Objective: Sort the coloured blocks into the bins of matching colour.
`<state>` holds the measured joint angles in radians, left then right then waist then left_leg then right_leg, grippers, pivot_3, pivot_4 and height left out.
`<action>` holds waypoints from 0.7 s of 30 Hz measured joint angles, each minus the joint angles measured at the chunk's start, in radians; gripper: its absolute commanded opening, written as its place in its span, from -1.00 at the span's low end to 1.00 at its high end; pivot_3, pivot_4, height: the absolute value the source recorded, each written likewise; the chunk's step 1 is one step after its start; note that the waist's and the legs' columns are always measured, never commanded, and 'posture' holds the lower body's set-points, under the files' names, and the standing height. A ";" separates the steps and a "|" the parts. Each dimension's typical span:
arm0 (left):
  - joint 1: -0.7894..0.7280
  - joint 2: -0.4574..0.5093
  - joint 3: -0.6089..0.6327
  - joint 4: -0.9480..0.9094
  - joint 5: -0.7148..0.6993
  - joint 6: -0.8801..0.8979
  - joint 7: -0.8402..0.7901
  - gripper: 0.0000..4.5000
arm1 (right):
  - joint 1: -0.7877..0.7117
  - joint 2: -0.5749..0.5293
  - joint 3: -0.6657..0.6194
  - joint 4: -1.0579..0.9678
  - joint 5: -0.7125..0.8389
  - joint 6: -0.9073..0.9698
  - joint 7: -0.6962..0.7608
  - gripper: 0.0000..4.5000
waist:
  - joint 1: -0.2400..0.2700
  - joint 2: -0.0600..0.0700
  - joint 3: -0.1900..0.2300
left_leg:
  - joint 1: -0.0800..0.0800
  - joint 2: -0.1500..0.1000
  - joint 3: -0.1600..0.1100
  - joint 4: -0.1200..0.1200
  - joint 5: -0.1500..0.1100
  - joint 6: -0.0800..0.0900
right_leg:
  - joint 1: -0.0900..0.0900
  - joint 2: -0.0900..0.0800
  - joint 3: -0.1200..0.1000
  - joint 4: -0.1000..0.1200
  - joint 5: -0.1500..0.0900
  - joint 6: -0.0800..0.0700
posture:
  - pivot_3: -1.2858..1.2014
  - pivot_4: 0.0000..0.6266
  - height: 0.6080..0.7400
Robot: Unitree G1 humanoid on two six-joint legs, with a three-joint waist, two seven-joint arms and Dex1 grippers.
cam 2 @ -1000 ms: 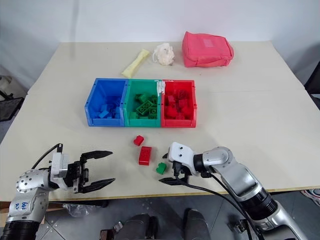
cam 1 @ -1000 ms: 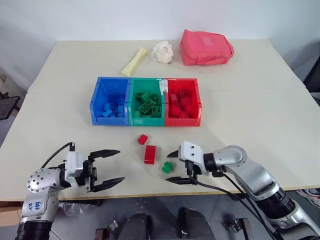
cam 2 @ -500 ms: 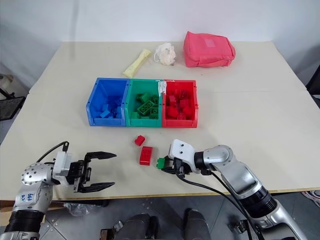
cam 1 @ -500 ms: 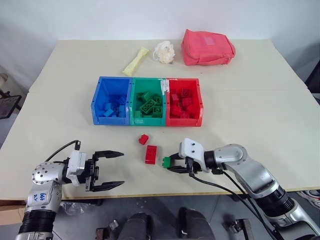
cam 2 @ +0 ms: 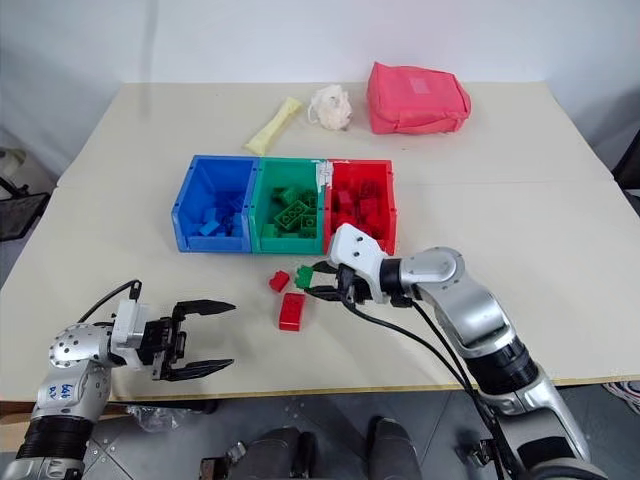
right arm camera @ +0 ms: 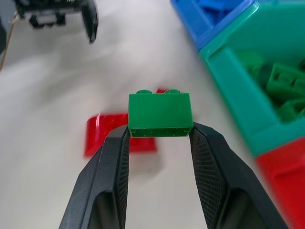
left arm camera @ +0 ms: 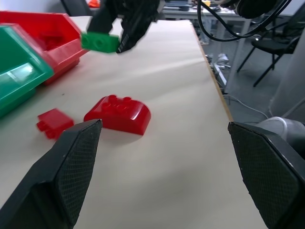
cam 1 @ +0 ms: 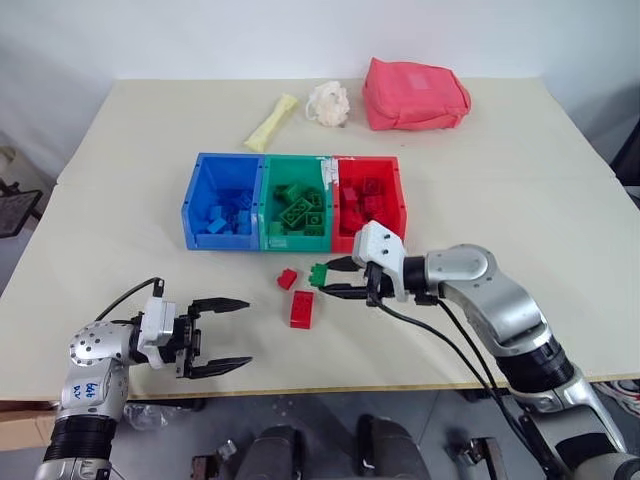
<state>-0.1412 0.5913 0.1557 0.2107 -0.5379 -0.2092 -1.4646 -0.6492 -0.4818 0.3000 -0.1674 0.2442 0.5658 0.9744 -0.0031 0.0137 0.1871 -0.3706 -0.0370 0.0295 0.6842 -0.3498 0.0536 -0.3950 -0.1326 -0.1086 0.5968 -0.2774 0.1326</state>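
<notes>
- Left eye view: the tabletop (cam 1: 520, 200) carries the three joined bins (cam 1: 293, 203) at its middle, blue toward the left edge, green in the centre, red toward the right edge, each already holding blocks of its own colour.
- Right arm reaches in from the near right corner, forearm slanting toward the bins, its right tool (cam 1: 338, 277) pointing toward the left edge and tipped slightly down, lifted clear of the tabletop.
- Right tool is clamped on a green block (right arm camera: 160, 115), one finger on each short end; the studs face the left edge and the long axis lies across the fingers.
- Key relation: the green bin (cam 1: 294, 210) lies just beyond the block, toward the far edge and a little left, so the carry left to make looks short. The right arm is far the nearer one.
- Left tool (cam 1: 218, 337) hangs near the near left corner, jaws spread wide and empty, pointing toward the right edge, well apart from the bins.
- Two red blocks lie on the tabletop between the tools and in front of the bins: a larger one (cam 1: 301, 308) and a small one (cam 1: 287, 278).
</notes>
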 measured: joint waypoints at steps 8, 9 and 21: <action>-0.044 -0.010 0.015 0.003 -0.002 0.001 0.046 1.00 | -0.291 0.162 0.001 0.464 -0.093 -0.249 -0.044 -0.20 | -0.022 0.000 0.000 | 0.000 -0.001 -0.002 0.000 0.000 0.000 | -0.003 0.000 -0.001 0.009 0.000 0.000 | 0.03 -0.52 1.00; -0.045 -0.011 0.015 0.002 -0.002 0.001 0.047 1.00 | -0.305 0.173 0.001 0.504 -0.104 -0.267 -0.052 -0.03 | -0.025 0.000 0.000 | 0.000 -0.002 -0.002 0.000 0.000 0.000 | -0.003 -0.001 -0.001 0.009 0.000 0.000 | 0.03 -0.52 1.00; -0.052 -0.016 0.018 0.000 -0.001 0.002 0.095 1.00 | -0.383 0.226 -0.037 0.734 -0.165 -0.434 -0.077 0.98 | -0.032 0.000 0.000 | 0.000 -0.001 -0.004 0.000 0.000 0.000 | -0.003 0.000 -0.002 0.010 0.000 0.000 | 0.03 -0.52 1.00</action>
<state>-0.1935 0.5752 0.1736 0.2111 -0.5390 -0.2071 -1.3698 -1.0321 -0.2562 0.2633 0.5666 0.0791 0.1323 0.8977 -0.0352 0.0140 0.1872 -0.3706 -0.0383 0.0254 0.6840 -0.3498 0.0537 -0.3983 -0.1330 -0.1101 0.6067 -0.2776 0.1321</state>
